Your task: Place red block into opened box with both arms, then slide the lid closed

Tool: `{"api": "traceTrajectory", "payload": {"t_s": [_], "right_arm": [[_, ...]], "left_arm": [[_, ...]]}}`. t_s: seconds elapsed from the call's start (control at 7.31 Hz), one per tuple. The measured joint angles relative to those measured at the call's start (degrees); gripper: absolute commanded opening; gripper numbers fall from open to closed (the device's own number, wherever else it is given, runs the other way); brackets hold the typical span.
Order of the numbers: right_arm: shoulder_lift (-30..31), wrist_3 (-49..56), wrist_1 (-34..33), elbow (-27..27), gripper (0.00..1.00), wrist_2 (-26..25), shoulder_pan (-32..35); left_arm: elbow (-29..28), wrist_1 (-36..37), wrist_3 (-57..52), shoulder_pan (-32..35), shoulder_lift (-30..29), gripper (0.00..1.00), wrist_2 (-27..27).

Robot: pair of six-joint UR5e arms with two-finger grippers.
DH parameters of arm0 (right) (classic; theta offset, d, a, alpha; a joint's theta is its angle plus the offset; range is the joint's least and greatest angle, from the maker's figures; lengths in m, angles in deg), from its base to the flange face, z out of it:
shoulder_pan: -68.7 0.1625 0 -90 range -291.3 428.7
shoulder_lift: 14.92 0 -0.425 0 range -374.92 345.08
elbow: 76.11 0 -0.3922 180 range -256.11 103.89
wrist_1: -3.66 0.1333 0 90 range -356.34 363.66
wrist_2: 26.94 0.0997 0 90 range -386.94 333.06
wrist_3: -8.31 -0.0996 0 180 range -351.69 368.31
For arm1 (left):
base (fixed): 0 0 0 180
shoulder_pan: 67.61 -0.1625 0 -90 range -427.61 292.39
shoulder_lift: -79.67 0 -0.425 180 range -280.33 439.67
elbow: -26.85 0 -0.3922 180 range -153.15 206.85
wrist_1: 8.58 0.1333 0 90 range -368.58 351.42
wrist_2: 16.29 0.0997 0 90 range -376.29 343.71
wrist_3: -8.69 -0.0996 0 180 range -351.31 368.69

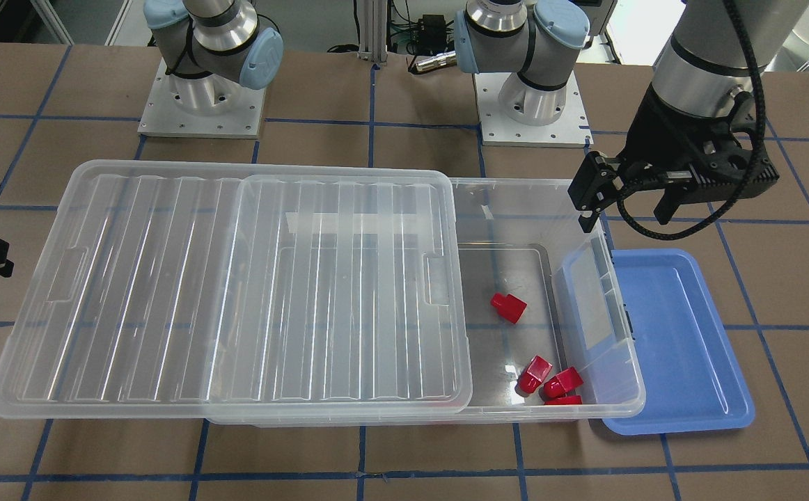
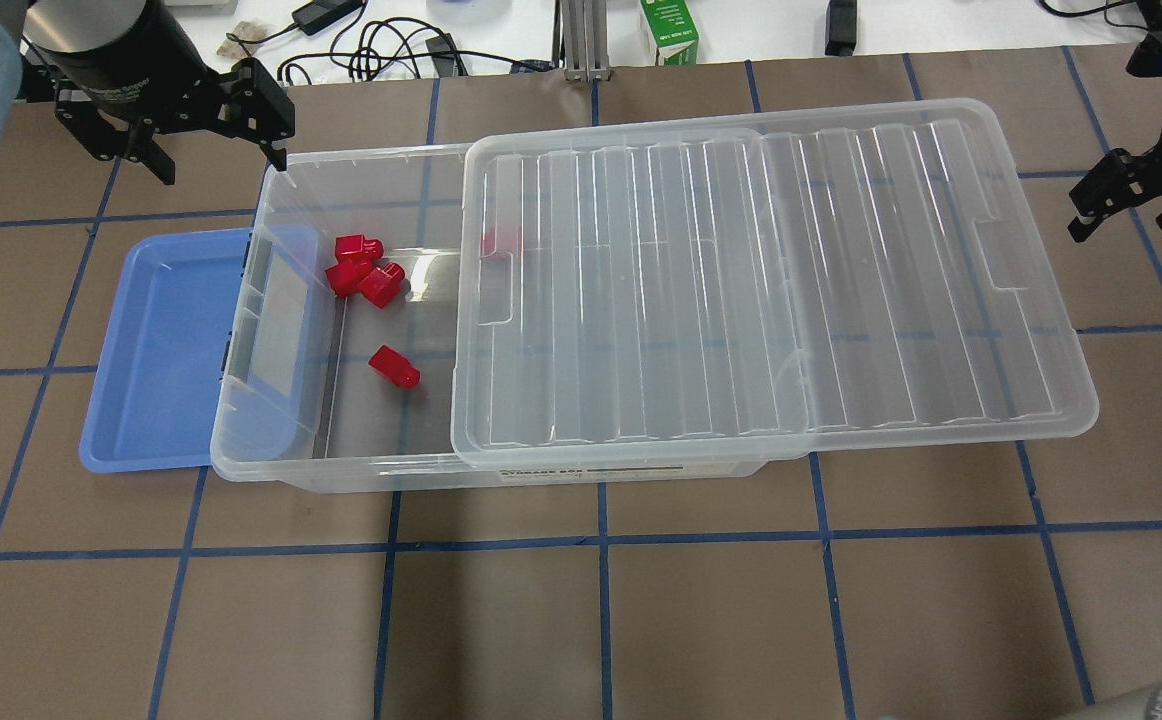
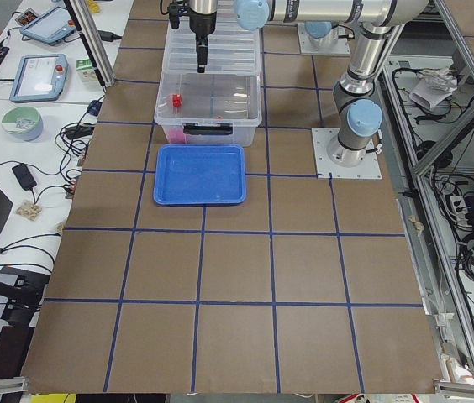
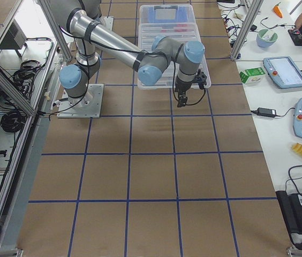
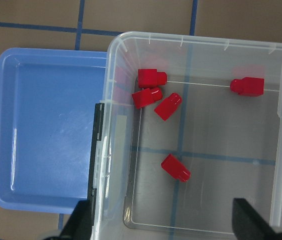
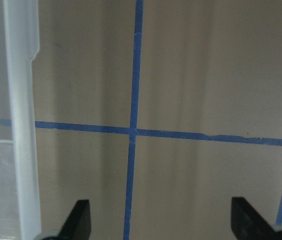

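Overhead view, left to right.
- Left gripper [image 2: 216,160]: fingers wide, empty, over the box's far left corner.
- Blue tray [image 2: 156,350]: against the box's 9 o'clock end.
- Red blocks [image 2: 394,367]: on the floor of the box [image 2: 361,472], at its uncovered end.
- Lid [image 2: 771,280]: resting on the rim, offset toward 3 o'clock, with its long axis running 9-to-3.
- Right gripper [image 2: 1126,215]: fingers wide, empty, just beyond the lid's 3 o'clock end. This is likely the nearer arm for pushing the lid toward 9 o'clock.

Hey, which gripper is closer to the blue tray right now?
Left. The left gripper hovers above where the blue tray meets the box; the right gripper is far off, beyond the overhanging end of the lid.
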State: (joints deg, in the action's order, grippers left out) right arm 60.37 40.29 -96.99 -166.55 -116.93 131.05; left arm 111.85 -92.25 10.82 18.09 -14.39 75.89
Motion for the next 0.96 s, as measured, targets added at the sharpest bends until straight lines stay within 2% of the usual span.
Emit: {"api": "traceTrajectory", "payload": {"t_s": [0.96], "right_arm": [[-0.1, -5.4, -2.0, -2.7, 1.0, 1.3, 5.2]], "left_arm": [[0.8, 0.0, 0.0, 0.1, 0.4, 1.0, 0.1]]}}
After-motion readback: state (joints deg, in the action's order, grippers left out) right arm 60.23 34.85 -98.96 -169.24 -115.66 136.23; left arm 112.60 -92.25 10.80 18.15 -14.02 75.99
